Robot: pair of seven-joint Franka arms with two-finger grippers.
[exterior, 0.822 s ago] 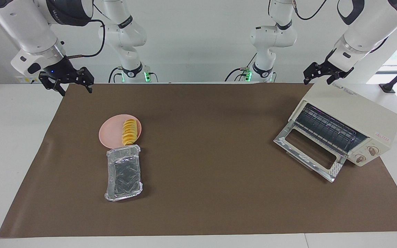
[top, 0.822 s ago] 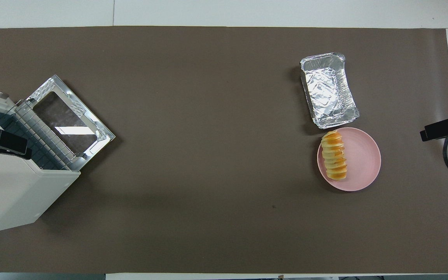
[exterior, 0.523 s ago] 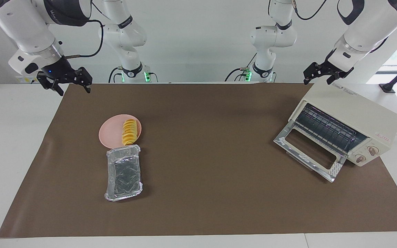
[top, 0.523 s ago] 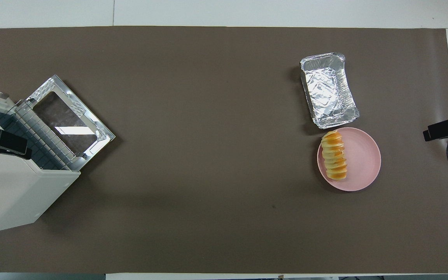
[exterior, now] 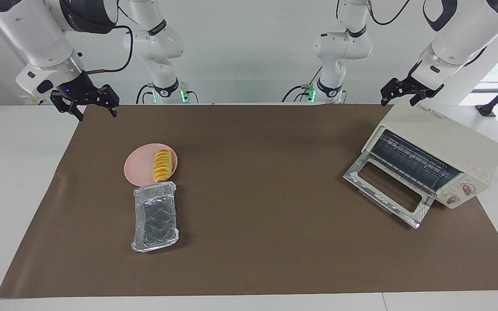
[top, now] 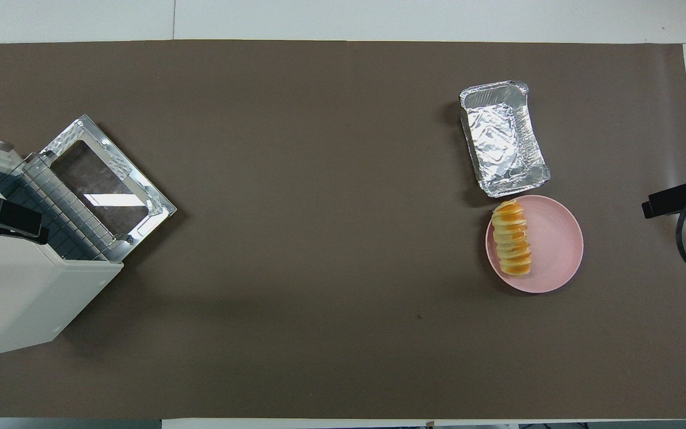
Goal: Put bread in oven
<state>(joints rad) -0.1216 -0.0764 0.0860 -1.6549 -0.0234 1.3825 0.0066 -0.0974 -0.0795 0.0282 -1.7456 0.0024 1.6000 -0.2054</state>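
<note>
Two arms work this table, and both hang up in the air with nothing in their grip. The right gripper point(exterior: 88, 106) is over the edge of the brown mat point(exterior: 257, 194) at the right arm's end, its two fingers spread wide; from the plate it sits at about ten o'clock in the facing view. The left gripper point(exterior: 407, 96) hovers just above the top of the oven, fingers likewise spread apart, at about twelve o'clock from the oven's open mouth in that view.

One bread point(exterior: 162, 165) is here, a ridged golden loaf lying on the single pink plate point(exterior: 138, 168), along the rim that faces the middle of the table. It is well apart from both grippers. One silver foil tray point(exterior: 154, 216) sits empty just beside the plate, farther from the robots, its short end nearly touching the plate's rim; in the overhead view the tray point(top: 502, 138) is at twelve o'clock from the bread point(top: 511, 238).

One oven point(exterior: 443, 149) stands at the left arm's end of the table, turned at an angle. Its glass door point(exterior: 387, 192) is dropped fully open onto the mat, the wire rack point(exterior: 413, 162) inside is bare, and two round knobs point(exterior: 458, 193) show on its front panel.
</note>
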